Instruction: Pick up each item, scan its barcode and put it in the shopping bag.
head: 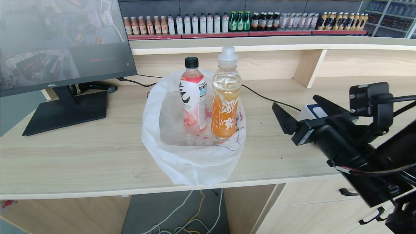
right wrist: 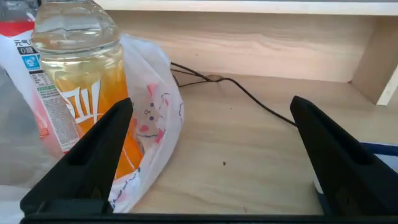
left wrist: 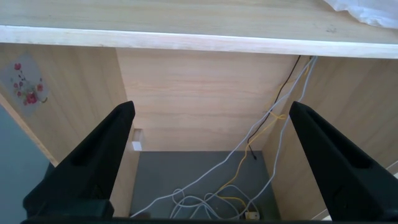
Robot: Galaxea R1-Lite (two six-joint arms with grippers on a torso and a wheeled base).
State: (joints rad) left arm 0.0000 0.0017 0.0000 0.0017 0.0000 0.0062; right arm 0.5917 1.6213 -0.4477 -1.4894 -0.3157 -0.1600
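at the right of the head frame our right hand (head: 294, 100) hangs over the desk (head: 81, 162), fingers spread wide, pointing toward the white shopping bag (head: 191, 162) at centre. the pink bottle (head: 193, 97) and orange bottle (head: 226, 107) stand upright inside it. our left hand (left wrist: 211, 106), also spread, faces the cables (left wrist: 273, 124) under the desk.

A: Where do the drinks stand?
B: Both stand upright in the shopping bag (head: 182, 162) on the counter (head: 81, 156), the shorter bottle (head: 193, 97) just beside the taller bottle (head: 226, 97), at its nine o'clock.
A: And around the bag?
B: The monitor (head: 58, 42) is at ten o'clock, the right gripper (head: 295, 101) at three o'clock, and a shelf row of bottles (head: 243, 22) far behind at twelve.
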